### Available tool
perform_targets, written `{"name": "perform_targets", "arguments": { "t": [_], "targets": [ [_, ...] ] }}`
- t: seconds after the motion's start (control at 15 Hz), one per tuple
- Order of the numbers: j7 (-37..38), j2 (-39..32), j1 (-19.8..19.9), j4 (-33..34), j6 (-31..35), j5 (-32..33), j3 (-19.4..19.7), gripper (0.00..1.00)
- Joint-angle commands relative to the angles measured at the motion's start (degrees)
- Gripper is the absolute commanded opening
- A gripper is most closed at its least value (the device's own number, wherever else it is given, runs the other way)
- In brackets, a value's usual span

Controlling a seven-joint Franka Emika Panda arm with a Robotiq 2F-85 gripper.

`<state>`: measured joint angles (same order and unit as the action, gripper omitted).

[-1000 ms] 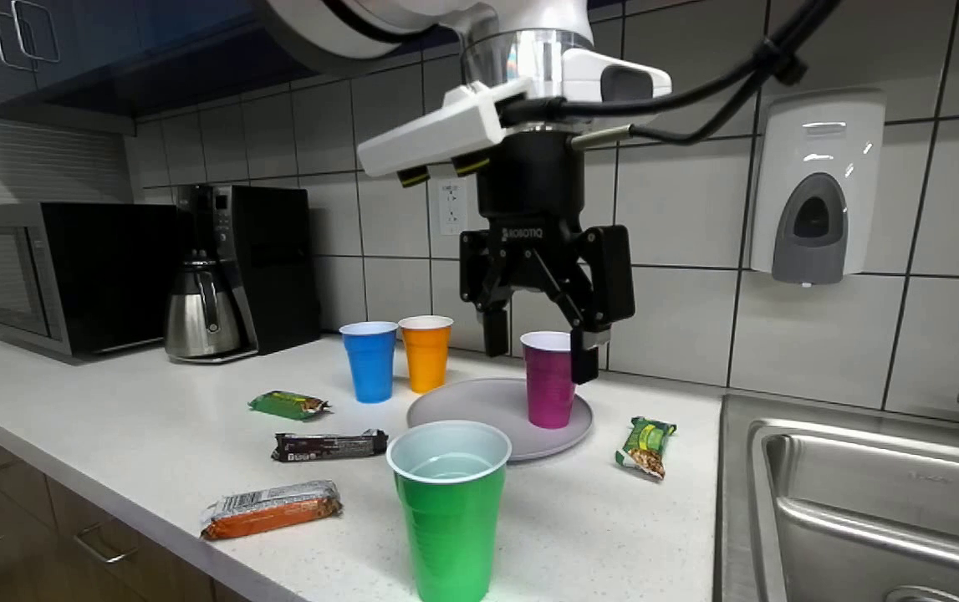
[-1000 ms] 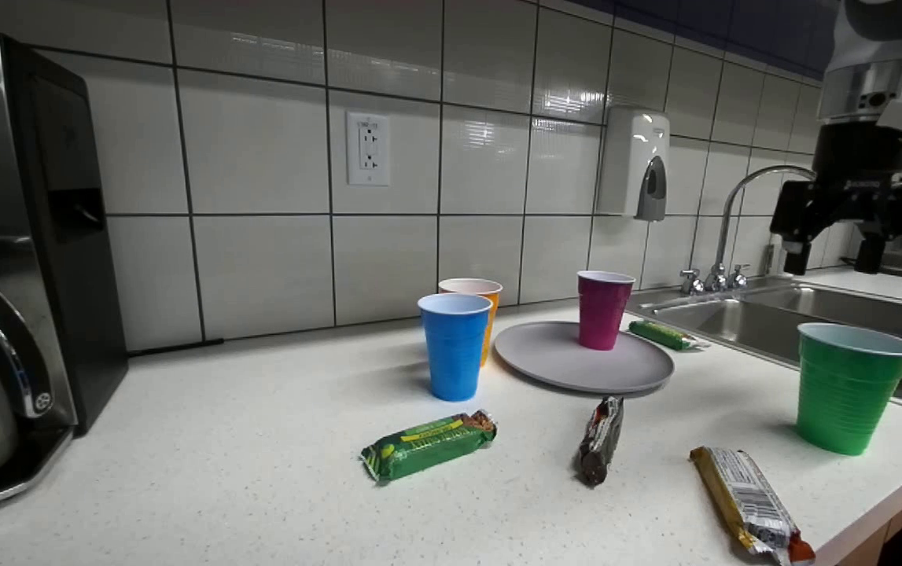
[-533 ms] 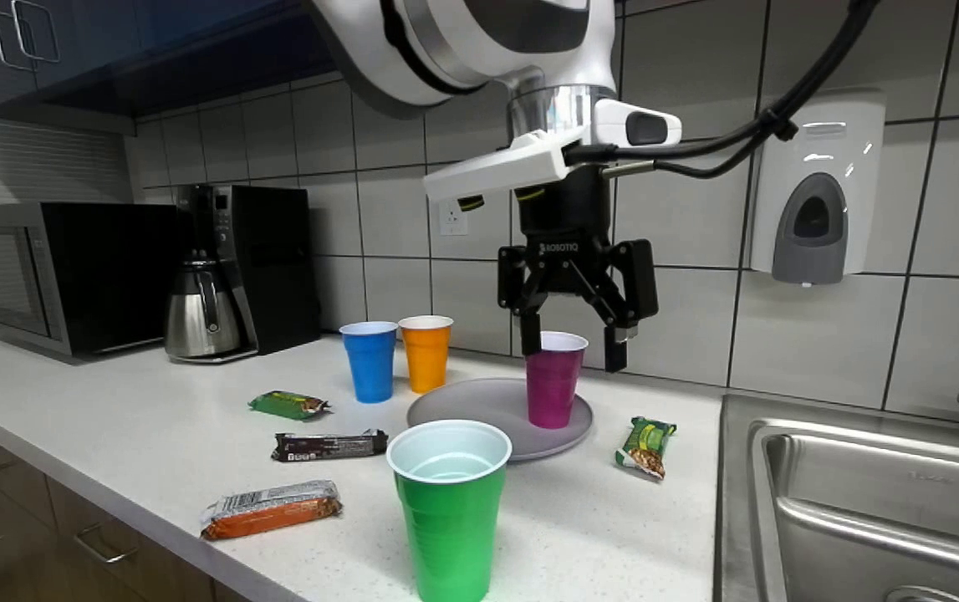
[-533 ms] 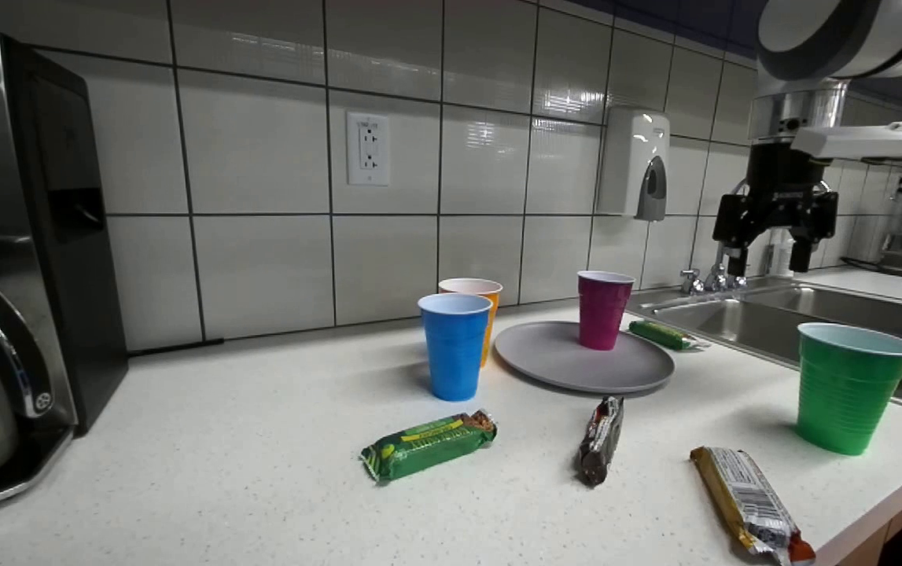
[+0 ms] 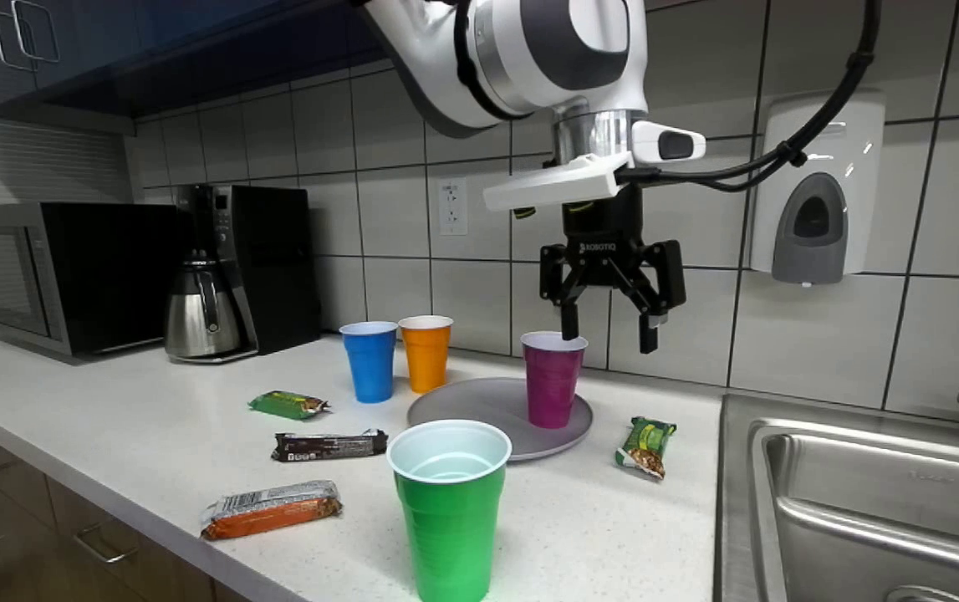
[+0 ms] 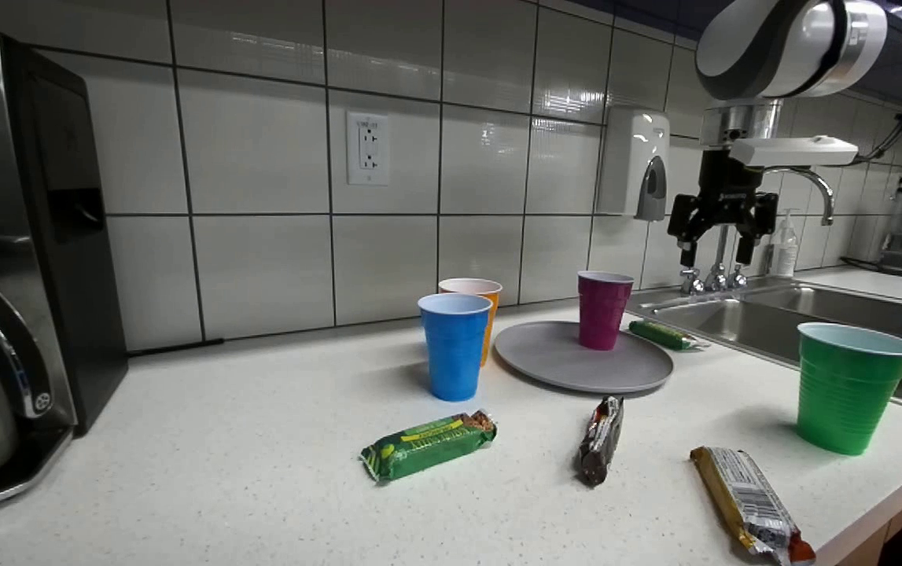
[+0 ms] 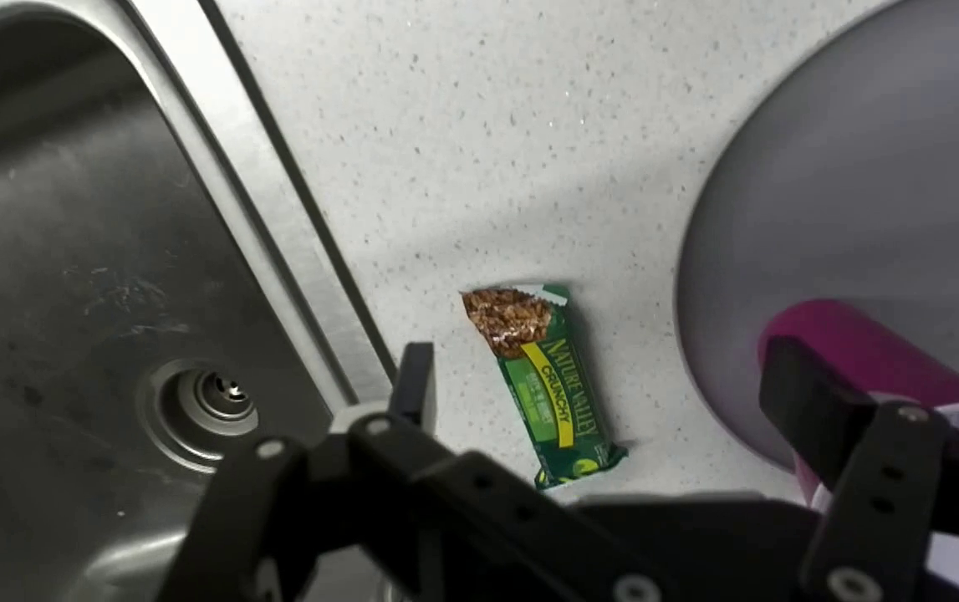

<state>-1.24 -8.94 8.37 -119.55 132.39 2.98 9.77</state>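
Observation:
My gripper (image 5: 609, 329) is open and empty, pointing down above the counter; it also shows in an exterior view (image 6: 716, 252). In the wrist view its fingers (image 7: 603, 372) stand apart, with a green granola bar (image 7: 548, 389) on the counter below, between them. The bar lies near the sink in both exterior views (image 5: 645, 447) (image 6: 661, 335). A purple cup (image 5: 552, 385) stands upright on a grey plate (image 5: 466, 405), beside and below my gripper. In the wrist view one finger partly hides the purple cup (image 7: 880, 355).
A green cup (image 5: 452, 527) stands at the front. Blue (image 5: 371, 364) and orange (image 5: 425, 355) cups stand to the left of the plate. Another green bar (image 6: 428, 446), a dark bar (image 6: 601, 442) and an orange bar (image 6: 749, 503) lie on the counter. The sink (image 7: 111, 251) borders it.
My open gripper has moved rightward past the purple cup in an exterior view, and leftward, closer to the plate, in an exterior view. The cups, bars and plate have not moved.

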Motion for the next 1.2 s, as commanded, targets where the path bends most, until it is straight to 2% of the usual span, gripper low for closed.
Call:
{"name": "perform_targets", "arguments": {
  "t": [0.0, 0.4, 1.13],
  "targets": [
    [-3.5, -4.8, 1.0, 7.1, -2.4, -3.7, -1.0, 1.0],
    [-7.6, -9.6, 1.4, 13.5, -3.8, -7.4, -2.5, 1.0],
    [-10.7, -15.0, 0.9, 20.8, -8.3, -7.0, -5.5, 1.0]
  ]
}}
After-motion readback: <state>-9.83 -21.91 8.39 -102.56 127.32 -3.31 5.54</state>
